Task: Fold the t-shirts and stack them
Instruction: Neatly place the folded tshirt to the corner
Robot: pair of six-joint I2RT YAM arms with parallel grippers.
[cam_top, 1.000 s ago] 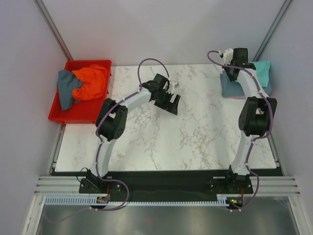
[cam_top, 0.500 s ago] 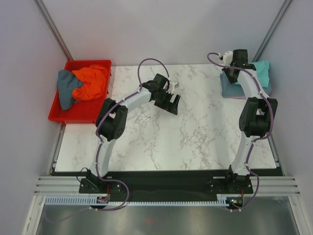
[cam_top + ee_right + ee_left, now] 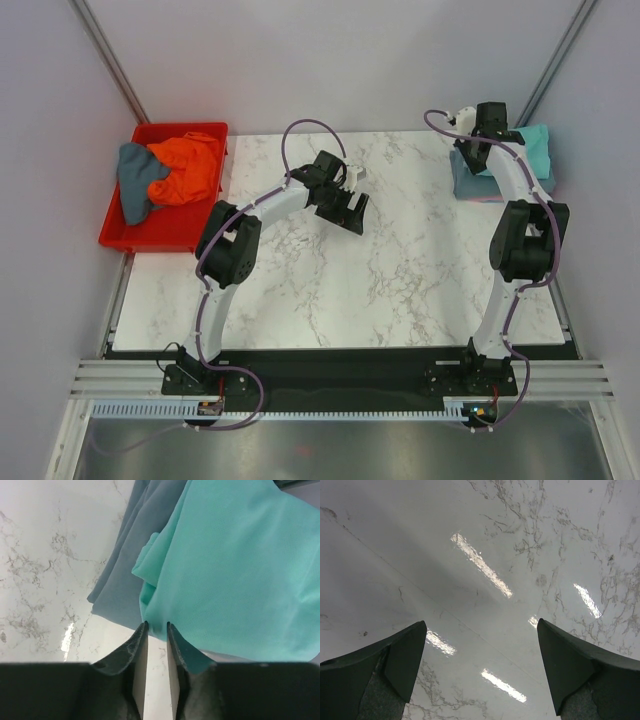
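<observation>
My right arm is stretched far out. My right fingers (image 3: 137, 647), barely parted, grip nothing. The teal t-shirt (image 3: 235, 570) lies just beyond their tips, atop the slate t-shirt (image 3: 132, 545). My left fingers (image 3: 402, 652), spread wide, hover over the marble worktop (image 3: 485, 530).

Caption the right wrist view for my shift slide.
Right gripper, jaws barely parted, at the edge of the teal t-shirt lying atop the slate-blue t-shirt.

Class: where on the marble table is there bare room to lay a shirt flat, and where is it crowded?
Bare marble spans the near half between left arm and right arm, and the middle beside the left pincer. Crowded: far right corner, under folded shirts, and the red bin.
</observation>
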